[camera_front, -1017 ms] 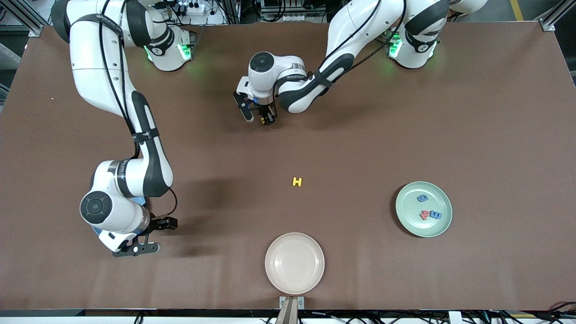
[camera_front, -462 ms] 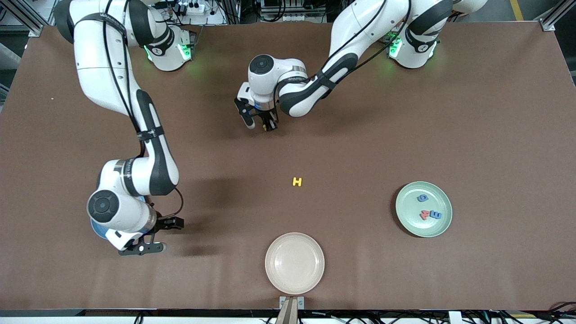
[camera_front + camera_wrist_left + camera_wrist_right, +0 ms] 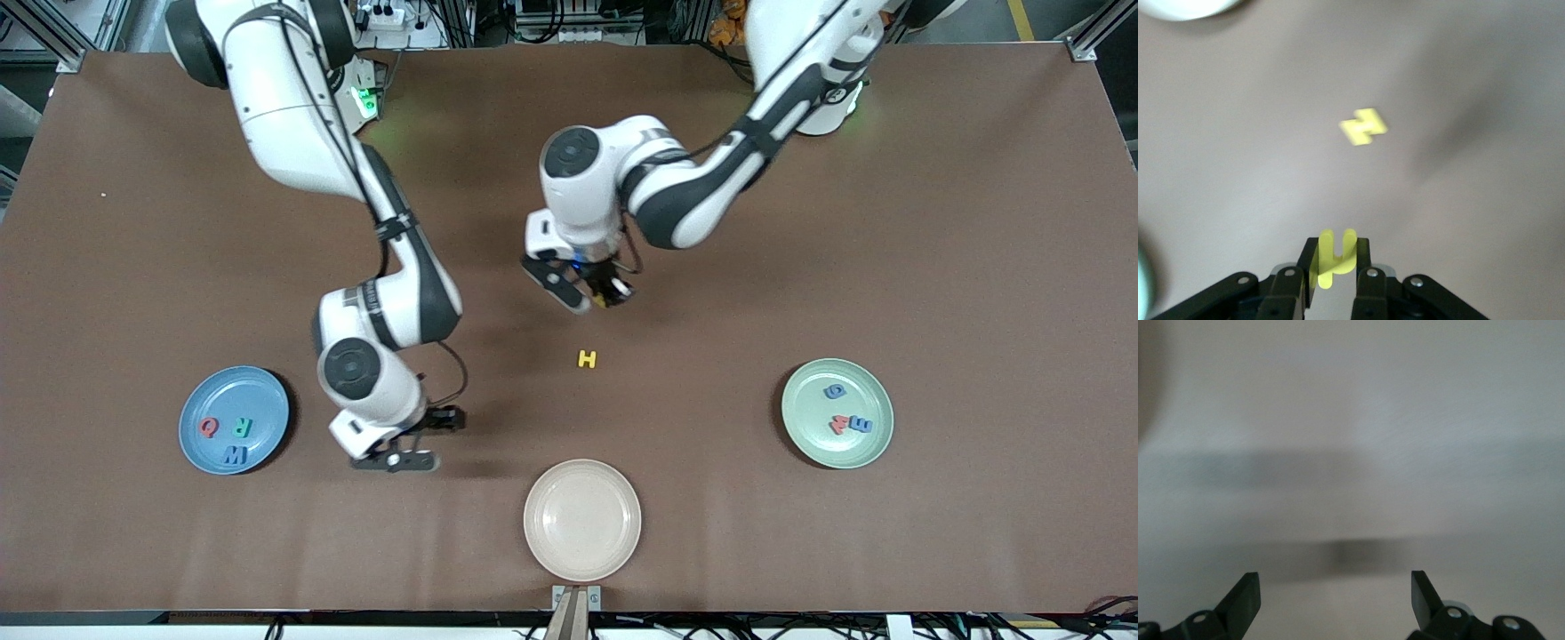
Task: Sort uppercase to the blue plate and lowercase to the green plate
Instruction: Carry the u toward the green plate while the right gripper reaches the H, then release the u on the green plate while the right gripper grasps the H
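Right gripper (image 3: 418,440) empty, jaws wide apart, over bare table (image 3: 800,551). Yellow H (image 3: 587,359) lies flat ahead of the left gripper (image 3: 594,298), whose jaws pinch a curvy yellow h (image 3: 1333,257). Looks light, stiff, thin: grip edges.

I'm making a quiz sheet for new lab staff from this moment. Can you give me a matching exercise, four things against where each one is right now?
Things:
1. curvy yellow h
2. blocky yellow H
3. red Q
4. blue g

Places:
A. on the blue plate
B. pinched in the left gripper
C. on the green plate
D. on the bare table

Pairs: 1-B, 2-D, 3-A, 4-C
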Motion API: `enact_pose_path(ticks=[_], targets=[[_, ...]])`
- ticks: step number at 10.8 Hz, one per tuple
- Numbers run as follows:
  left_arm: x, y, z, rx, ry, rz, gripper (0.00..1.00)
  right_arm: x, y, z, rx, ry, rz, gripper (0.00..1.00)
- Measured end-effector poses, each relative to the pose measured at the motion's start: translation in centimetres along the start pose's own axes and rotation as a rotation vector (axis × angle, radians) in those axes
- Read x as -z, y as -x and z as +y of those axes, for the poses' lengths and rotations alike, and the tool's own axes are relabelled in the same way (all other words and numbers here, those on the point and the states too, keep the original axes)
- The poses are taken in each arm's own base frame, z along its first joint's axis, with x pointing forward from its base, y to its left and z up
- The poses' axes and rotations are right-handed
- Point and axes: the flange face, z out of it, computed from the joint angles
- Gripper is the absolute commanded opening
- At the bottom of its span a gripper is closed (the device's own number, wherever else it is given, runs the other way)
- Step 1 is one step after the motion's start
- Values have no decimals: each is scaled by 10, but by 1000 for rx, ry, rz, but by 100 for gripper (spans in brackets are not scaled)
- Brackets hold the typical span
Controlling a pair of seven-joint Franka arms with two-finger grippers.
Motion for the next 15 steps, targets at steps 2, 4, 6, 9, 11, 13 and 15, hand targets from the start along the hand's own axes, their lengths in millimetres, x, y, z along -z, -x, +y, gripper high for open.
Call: enact_pose_path(ticks=[2, 4, 6, 9, 11, 13, 15], targets=[[-9, 12, -114, 174, -30, -67, 0, -12, 41, -73, -5, 1, -11, 100], [-43, 35, -211, 316, -57, -132, 0, -11, 79, -136, -67, -41, -26, 100], [-74, 54, -265, 419, -46, -164, 0, -3, 94, -172, -137, -95, -39, 100], [-107, 64, -308, 517, -26, -127, 1, -9, 101, -194, -165, -130, -42, 100], [-132, 72, -324, 544, -33, -140, 38, -19, 113, -207, -148, -133, -50, 100], [-143, 76, -336, 561, -41, -130, 100, -29, 129, -222, -134, -130, -56, 100], [-142, 75, -341, 580, -30, -106, 100, -36, 136, -230, -123, -130, -55, 100]])
